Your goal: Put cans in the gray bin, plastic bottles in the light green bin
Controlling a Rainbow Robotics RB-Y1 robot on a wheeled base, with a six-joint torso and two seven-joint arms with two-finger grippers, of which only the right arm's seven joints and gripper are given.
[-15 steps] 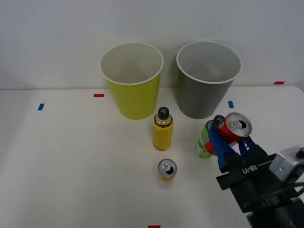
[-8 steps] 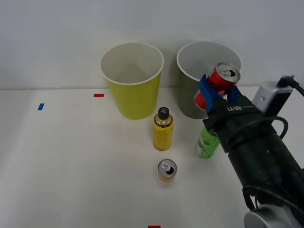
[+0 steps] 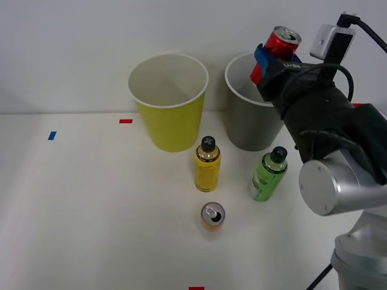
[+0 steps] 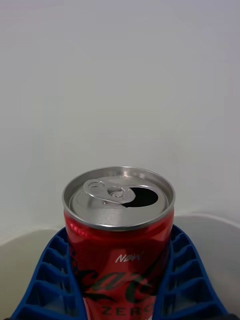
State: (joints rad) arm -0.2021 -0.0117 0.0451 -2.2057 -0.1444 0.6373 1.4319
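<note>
The blue ribbed fingers (image 4: pixel 47 280) are clamped on either side of the red Coca-Cola Zero can (image 4: pixel 119 240), pressing flat against its body with the opened silver pull-tab top standing clear above them. From where I stand the right gripper (image 3: pixel 273 57) has that can lifted high, above the gray bin (image 3: pixel 257 106), with the can roughly upright and leaning a little. What matters here is that the bin's mouth lies below the can, with the can over the left part of the opening rather than dead centre, so I'd judge a small nudge inward before letting go would keep it from clipping the edge. Out on the table the rest waits: the yellow-labelled bottle (image 3: pixel 207 164) stands just in front of the gap between the bins, the green-labelled bottle (image 3: pixel 267 175) stands in front of the gray bin, and the orange can (image 3: pixel 212 215) sits nearest the robot. The light green bin (image 3: pixel 169 103) stands beside the gray one, on its left.
</note>
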